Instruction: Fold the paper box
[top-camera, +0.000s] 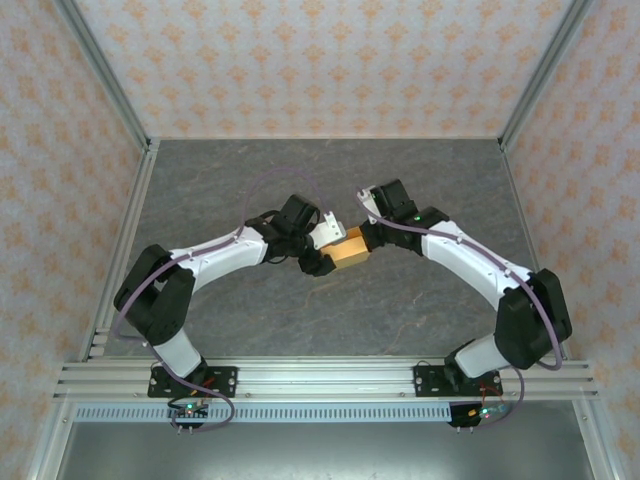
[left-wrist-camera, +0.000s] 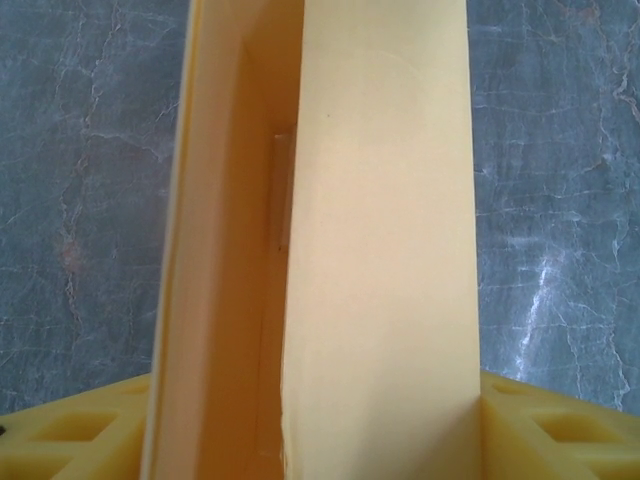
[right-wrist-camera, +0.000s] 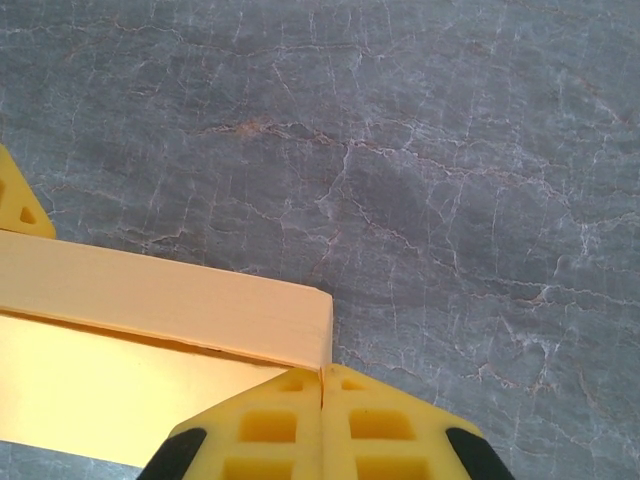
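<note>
Paper box: light orange-tan paper box lay near the middle of the grey marbled surface, caught between the two tools; its flaps were partly folded up into a narrow box shape.
Left tool: left tool met the box's left end in the top view; from the left wrist, its jaws stood fairly wide with the box rising between them.
Left fingers: one yellow finger sat against the box's open-walled side and the other against the broad plain panel; both looked to be touching the card, so the box was held between them.
Right tool: right tool met the box's right end in the top view; from the right wrist, its jaws were pressed together with no gap.
Right contact: the closed fingertips sat right at the box's end corner; whether a thin card edge was pinched in the seam could not be told.
Box interior: the left wrist view showed a hollow channel beside the broad panel, shaded deeper orange.
</note>
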